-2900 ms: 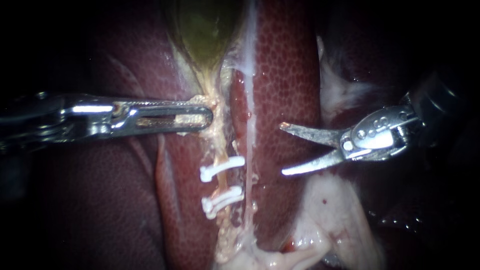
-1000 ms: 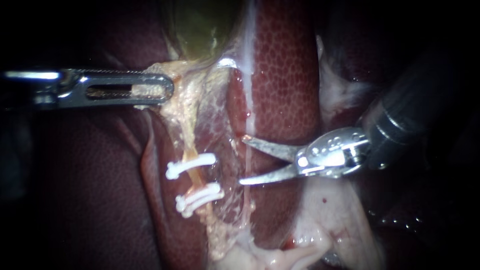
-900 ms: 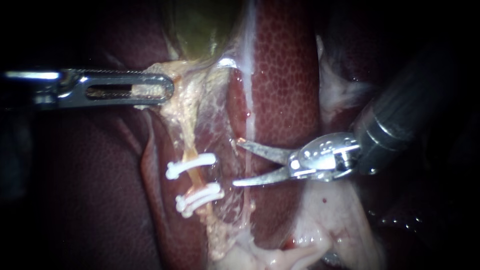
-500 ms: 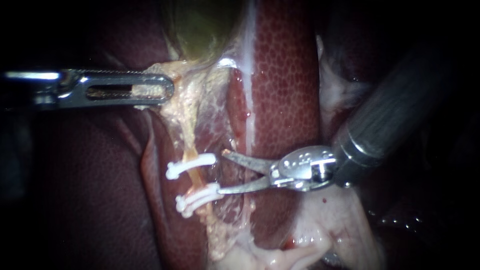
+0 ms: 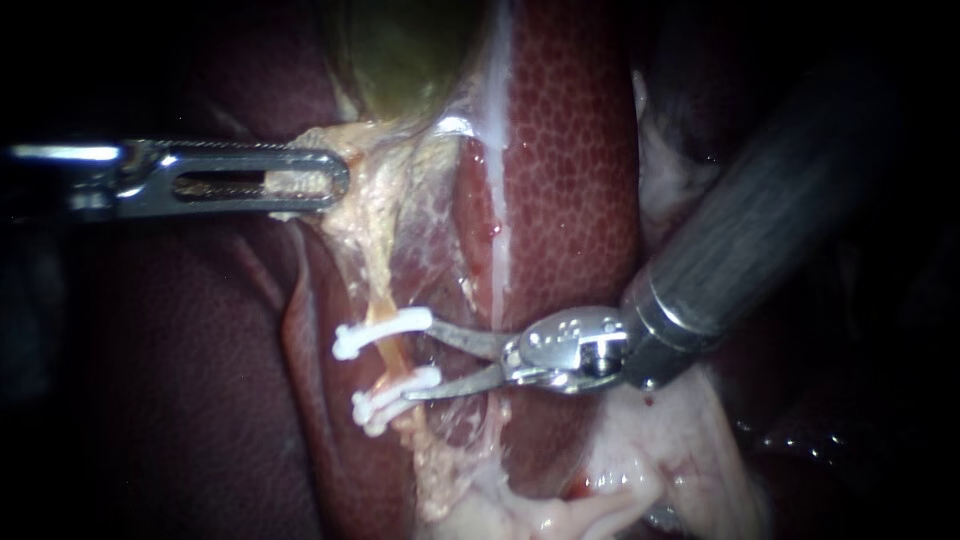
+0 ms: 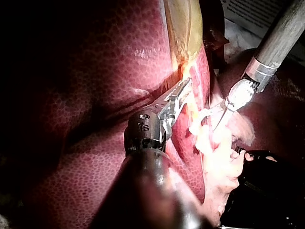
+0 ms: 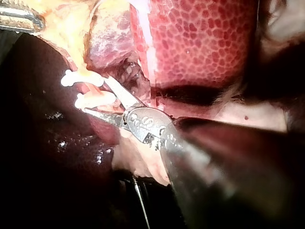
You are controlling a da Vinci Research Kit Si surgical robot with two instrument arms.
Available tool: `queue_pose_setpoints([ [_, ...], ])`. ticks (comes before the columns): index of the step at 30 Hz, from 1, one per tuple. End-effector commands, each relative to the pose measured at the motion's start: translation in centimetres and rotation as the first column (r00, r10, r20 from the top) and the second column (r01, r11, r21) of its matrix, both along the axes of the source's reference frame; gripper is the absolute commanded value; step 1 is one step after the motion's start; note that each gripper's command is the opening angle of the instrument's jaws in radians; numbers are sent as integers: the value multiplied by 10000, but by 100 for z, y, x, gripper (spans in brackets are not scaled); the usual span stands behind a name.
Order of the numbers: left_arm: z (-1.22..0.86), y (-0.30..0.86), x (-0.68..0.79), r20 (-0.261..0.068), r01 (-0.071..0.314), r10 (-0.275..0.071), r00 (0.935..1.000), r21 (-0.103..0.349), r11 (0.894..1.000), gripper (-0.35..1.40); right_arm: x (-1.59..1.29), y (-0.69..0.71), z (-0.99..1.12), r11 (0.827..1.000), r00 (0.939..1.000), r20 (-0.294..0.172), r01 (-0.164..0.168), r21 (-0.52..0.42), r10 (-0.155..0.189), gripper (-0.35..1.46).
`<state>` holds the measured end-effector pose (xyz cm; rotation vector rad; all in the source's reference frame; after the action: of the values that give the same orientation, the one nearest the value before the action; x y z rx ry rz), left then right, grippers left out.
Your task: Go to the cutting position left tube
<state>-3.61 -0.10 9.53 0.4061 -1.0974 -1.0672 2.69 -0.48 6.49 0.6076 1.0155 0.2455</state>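
Right instrument (image 5: 420,360): dark shaft, silver blades (left instrument (image 5: 338,182) slotted).

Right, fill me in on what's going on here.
The left instrument has its jaws shut on the pale tissue just below the gallbladder, holding it taut. The right instrument, blades open, is at the clipped tube, its tips by the gap between the two white clips. No cut shows.

Upper clip (image 5: 380,334), lower clip (image 5: 395,396) on left tube (image 5: 392,354); liver (image 5: 570,180) right.
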Motion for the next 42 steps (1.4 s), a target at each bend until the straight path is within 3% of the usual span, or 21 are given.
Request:
queue_pose_setpoints([
  [1, 0, 0, 0, -4, 5, -5, 10000, 2, 10000, -35, 1, 0, 0, 10000, 10000, -41, 62, 66, -62, 132],
  [7, 0, 0, 0, -6, 8, -8, 10000, 2, 10000, -35, 6, 0, -1, 9984, 9984, -348, 465, 317, -454, 123],
  [17, 0, 0, 0, -9, 12, -12, 10000, 1, 10000, -35, 14, 4, 3, 9967, 9959, -581, 712, 395, -688, 121],
  [21, 0, 0, -1, -11, 15, -15, 10000, 1, 10000, -35, 14, 10, 7, 9939, 9928, -760, 967, 529, -925, 121],
  [29, 0, 0, -2, -16, 22, -22, 10000, 1, 10000, -35, 15, 19, 14, 9848, 9794, -1273, 1650, 549, -1570, 120],
  [34, 0, 0, -2, -17, 24, -24, 10000, 1, 10000, -35, 18, 18, 13, 9758, 9669, -1684, 2059, 732, -1914, 118],
  [42, 0, 0, -2, -20, 28, -28, 10000, 1, 10000, -35, 28, 15, 9, 9597, 9497, -2202, 2533, 1221, -2226, 116],
])
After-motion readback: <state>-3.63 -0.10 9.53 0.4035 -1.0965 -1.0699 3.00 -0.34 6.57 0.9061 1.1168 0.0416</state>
